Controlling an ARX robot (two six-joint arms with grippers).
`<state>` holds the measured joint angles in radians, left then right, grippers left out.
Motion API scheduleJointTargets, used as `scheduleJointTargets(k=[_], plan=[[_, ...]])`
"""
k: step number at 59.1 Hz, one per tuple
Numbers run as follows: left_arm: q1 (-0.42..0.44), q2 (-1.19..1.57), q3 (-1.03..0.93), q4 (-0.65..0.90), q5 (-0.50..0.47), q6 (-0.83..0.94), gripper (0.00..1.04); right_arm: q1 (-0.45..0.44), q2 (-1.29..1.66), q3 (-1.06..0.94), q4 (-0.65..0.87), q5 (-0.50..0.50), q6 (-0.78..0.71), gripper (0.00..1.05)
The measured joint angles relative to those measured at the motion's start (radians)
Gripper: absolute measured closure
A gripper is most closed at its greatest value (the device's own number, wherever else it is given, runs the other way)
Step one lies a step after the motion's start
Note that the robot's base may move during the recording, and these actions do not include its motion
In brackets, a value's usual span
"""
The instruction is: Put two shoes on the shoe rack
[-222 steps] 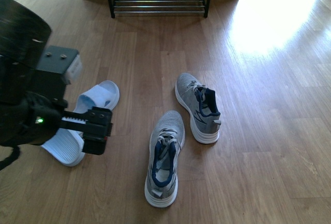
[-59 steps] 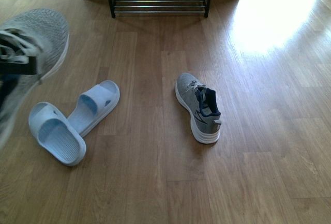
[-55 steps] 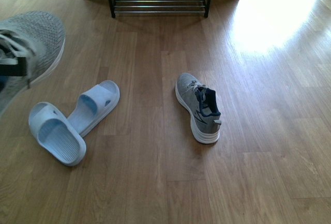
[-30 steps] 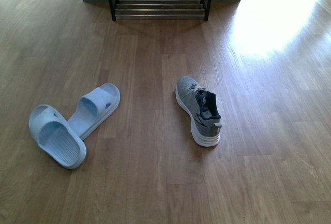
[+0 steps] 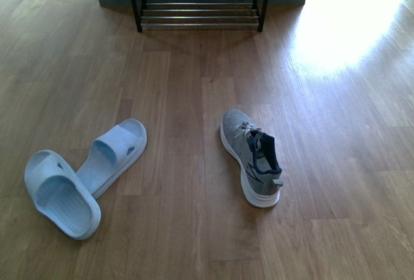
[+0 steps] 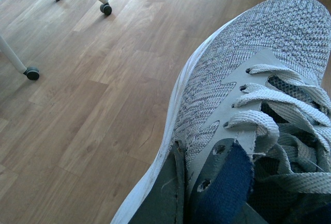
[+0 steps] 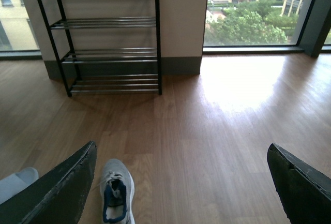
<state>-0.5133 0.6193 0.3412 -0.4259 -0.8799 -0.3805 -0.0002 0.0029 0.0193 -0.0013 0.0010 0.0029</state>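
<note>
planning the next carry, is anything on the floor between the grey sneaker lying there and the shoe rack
Nothing visible does. Bare wood floor runs from the grey sneaker to the shoe rack. The slides lie off to the robot's left of that line, and the other sneaker is held off the floor.

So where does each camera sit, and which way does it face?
Front: on body, facing down at slides, floor sneaker, rack; no arms.
Left wrist: on left arm, close on held sneaker; left hand unclear.
Right wrist: on right arm, facing rack, window; fingers of open right hand show.
Front and right wrist share rack, floor sneaker.
</note>
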Motion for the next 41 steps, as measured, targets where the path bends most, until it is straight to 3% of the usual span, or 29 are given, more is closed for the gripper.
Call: scheduleJointTargets(k=[37, 41], plan=[[-0.001, 0.0, 0.0, 0.0, 0.005, -0.003, 1.04, 0.0, 0.0, 0.0, 0.0, -0.005, 0.0, 0.09], [-0.001, 0.0, 0.0, 0.0, -0.003, -0.003, 1.04, -0.038, 0.035, 0.018, -0.063, -0.135, 0.007, 0.09]])
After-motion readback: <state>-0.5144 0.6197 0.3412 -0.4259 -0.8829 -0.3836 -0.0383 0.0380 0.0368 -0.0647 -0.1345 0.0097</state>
